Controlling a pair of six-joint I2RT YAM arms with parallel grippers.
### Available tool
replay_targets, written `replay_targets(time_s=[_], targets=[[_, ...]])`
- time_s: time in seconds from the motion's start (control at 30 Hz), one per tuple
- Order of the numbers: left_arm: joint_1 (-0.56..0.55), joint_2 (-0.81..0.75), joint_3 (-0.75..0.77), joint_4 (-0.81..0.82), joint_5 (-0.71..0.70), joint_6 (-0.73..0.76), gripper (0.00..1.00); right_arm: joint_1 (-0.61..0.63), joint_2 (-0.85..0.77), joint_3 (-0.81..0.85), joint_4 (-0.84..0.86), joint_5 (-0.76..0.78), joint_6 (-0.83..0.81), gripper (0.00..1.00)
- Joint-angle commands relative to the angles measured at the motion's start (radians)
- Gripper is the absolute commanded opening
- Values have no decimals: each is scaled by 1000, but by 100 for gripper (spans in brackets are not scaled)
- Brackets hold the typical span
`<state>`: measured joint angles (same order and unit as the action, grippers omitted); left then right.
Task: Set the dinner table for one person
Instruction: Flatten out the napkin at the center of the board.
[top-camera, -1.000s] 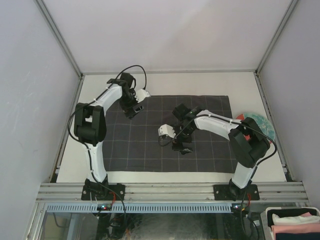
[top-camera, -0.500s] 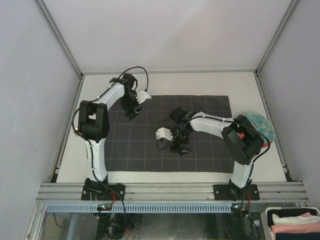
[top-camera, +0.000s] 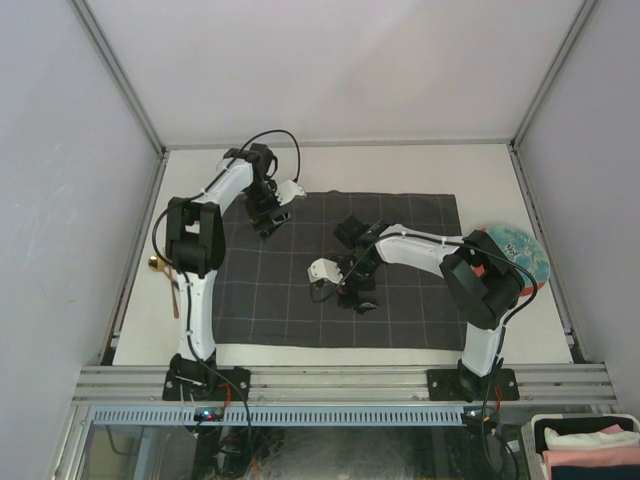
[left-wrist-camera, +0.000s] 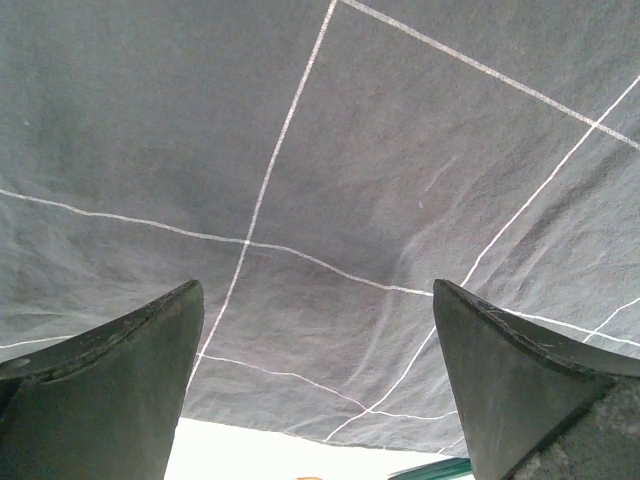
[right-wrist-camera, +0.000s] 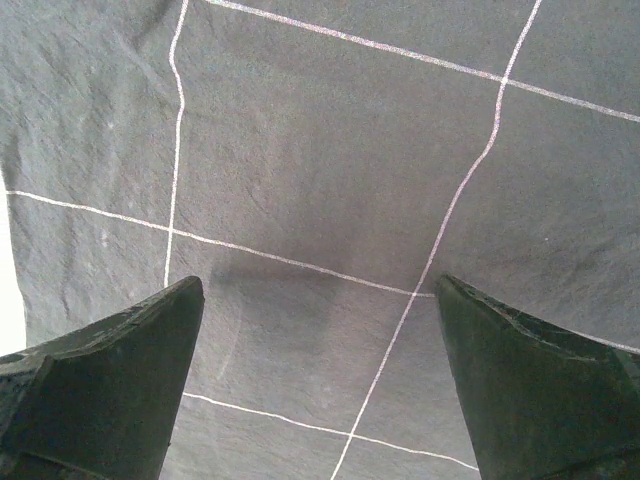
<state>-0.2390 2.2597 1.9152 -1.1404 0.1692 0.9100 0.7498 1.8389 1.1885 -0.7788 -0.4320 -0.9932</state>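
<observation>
Since a second ago my right pincer (right-wrist-camera: 318, 283) has edged leftward over the middle of the dark checked cloth (top-camera: 300, 290), and my left elbow has swung aside, uncovering a gold-coloured utensil (top-camera: 160, 265) off the cloth's left edge. My left pincer (left-wrist-camera: 317, 290) hangs over the cloth's far left corner. Both pincers are released, jaws wide, grasping nothing. The off-white worktop (top-camera: 400, 165) lies beneath the cloth, showing all round it. A teal patterned plate (top-camera: 522, 250) sits beside the cloth's right edge.

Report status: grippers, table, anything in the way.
Left gripper, right gripper open, empty, over checked cloth. Dinner table unset; plate at right edge, utensil left. Nothing seen blocking either gripper.
</observation>
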Motion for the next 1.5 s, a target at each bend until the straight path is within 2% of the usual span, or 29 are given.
replay_targets(time_s=[0.0, 0.17, 0.27, 0.37, 0.43, 0.57, 1.07, 1.27, 1.47], targets=[[8, 15, 78, -36, 28, 17, 100, 16, 19, 30, -57, -44, -7, 100], [9, 49, 134, -42, 12, 7, 99, 13, 21, 31, -69, -47, -13, 100], [9, 96, 201, -81, 7, 2, 94, 5, 31, 31, -57, -26, -13, 100], [9, 125, 261, -117, 9, -10, 97, -19, 39, 38, -51, -34, -16, 100], [10, 132, 271, -120, 2, -11, 95, -33, 46, 39, -57, -36, -22, 100], [7, 146, 300, -143, -12, -23, 100, -63, 59, 81, -65, -38, -38, 100], [-19, 182, 347, -158, -97, -83, 100, -129, 71, 117, -126, -84, -84, 100], [-32, 106, 334, -168, -75, -70, 100, -121, 33, 145, -110, -88, -70, 100], [-24, -10, 319, -166, -102, 83, 100, -119, 6, 229, -172, -117, -55, 100]])
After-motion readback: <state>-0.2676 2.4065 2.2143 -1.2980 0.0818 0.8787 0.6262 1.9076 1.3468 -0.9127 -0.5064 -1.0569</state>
